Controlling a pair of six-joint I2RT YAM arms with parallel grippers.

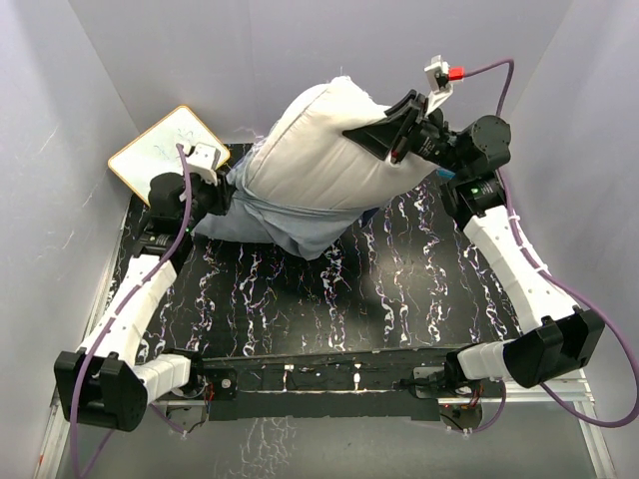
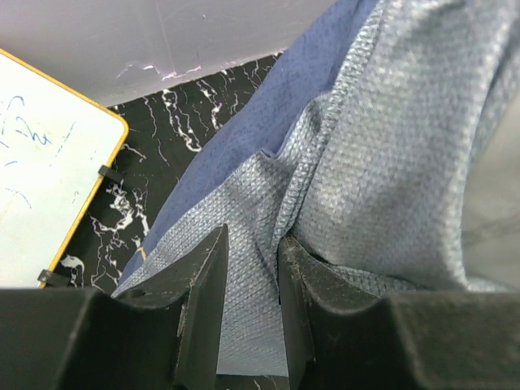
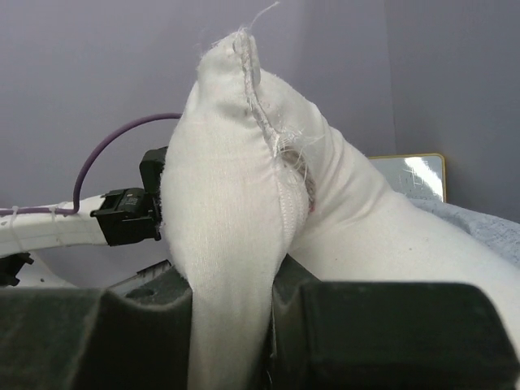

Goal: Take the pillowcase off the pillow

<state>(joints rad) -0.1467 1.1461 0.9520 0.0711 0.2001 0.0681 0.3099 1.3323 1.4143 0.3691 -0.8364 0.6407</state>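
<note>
Your right gripper point(image 3: 272, 284) has its jaws clamped on the pillow point(image 1: 310, 150) corner. Your left gripper point(image 2: 248, 252) is opening at the pillowcase point(image 1: 285, 225), bunched on the surface point(image 1: 399, 289) around the pillow's lower end. That thin fold could slip from the jaws if you pull fast.

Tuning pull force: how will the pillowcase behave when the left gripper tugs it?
Probably floppy: the pillowcase bunches in loose folds against the pillow. Likely light and thin, creasing in front of the left gripper. It may slip; only a small fold looks pinched.
</note>
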